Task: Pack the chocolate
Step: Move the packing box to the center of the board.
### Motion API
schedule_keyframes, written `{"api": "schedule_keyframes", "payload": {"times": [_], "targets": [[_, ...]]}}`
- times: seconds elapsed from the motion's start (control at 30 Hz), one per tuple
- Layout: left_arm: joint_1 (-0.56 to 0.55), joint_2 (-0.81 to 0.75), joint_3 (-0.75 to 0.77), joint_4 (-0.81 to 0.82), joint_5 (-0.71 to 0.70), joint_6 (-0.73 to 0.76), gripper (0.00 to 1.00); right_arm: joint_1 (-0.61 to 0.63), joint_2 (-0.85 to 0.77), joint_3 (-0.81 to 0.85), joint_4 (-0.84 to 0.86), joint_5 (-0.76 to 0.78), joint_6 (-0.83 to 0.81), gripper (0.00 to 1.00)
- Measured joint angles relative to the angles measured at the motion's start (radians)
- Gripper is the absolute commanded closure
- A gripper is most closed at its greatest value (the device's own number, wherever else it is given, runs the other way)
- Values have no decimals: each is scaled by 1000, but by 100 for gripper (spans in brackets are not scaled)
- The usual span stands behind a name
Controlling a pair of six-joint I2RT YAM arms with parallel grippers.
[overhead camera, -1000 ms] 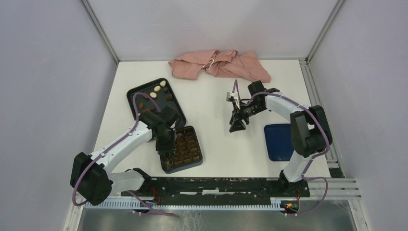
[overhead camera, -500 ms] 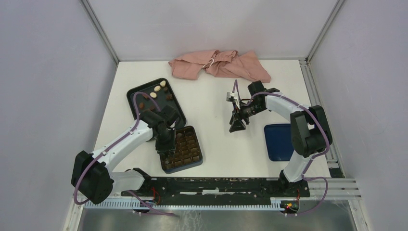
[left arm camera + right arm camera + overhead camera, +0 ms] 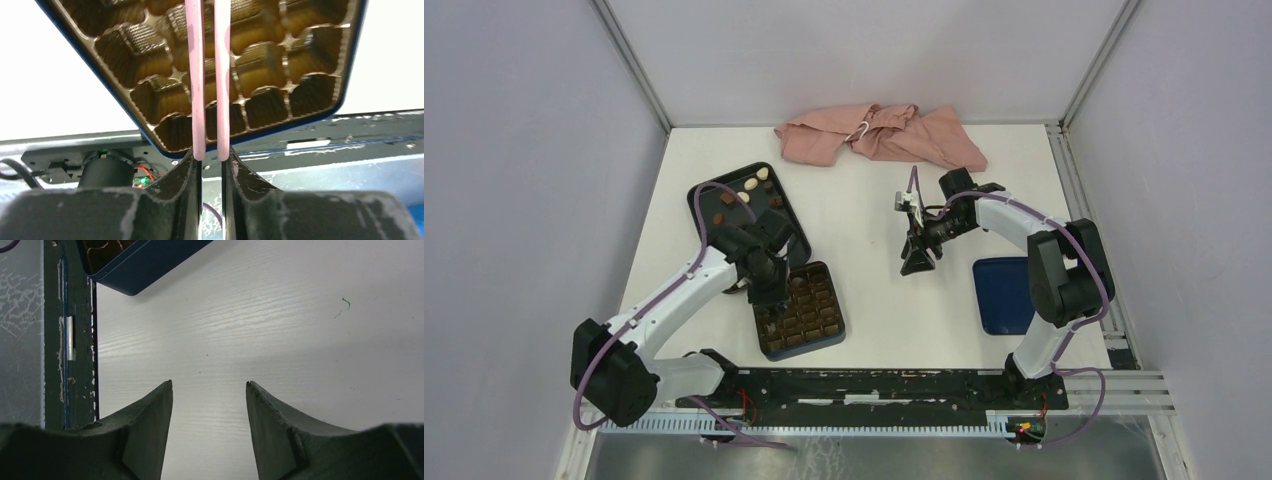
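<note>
The chocolate [image 3: 746, 190] lies as several small brown and cream pieces on the black tray [image 3: 707, 197] at the far left. More pieces sit in the dark blue box [image 3: 809, 312] with the brown gridded insert [image 3: 280, 60]. My left gripper [image 3: 772, 297] hangs over the box's left side. Its jaws [image 3: 210, 155] stand almost together, and two thin pink rods run from them over the empty near cells. The rods' tips are cut off by the frame. My right gripper [image 3: 916, 262] is open and empty over bare table [image 3: 209, 385]. The box corner [image 3: 145, 265] shows there too.
A dark blue lid [image 3: 1002, 295] lies flat at the right, beside the right arm. A crumpled pink cloth [image 3: 879, 135] lies along the back edge. A black rail [image 3: 874, 385] runs along the near edge between the arm bases.
My left arm's elbow has swung a little to the left and towards the near edge, and the gripper has shifted slightly towards the tray. The right arm has not moved.
</note>
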Motion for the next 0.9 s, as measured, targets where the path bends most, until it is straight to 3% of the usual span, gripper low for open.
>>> {"api": "schedule_keyframes", "payload": {"times": [0.27,0.43,0.5,0.57,0.6,0.63,0.9], "targets": [[40,-62,60,126,117,15,89,3,0,2,-53,-51,-84,36],[206,-64,60,240,176,100,90,84,-34,15,-134,-71,-224,41],[282,-65,61,288,193,139,90,161,-82,8,-109,-58,-231,53],[336,-65,70,326,199,173,91,246,-149,-23,-26,-21,-198,77],[354,-65,79,344,201,189,91,295,-190,-44,25,11,-172,95],[365,-65,89,356,201,204,92,332,-217,-54,59,32,-159,100],[406,-67,118,460,147,348,92,537,-175,38,255,199,-25,100]]}}
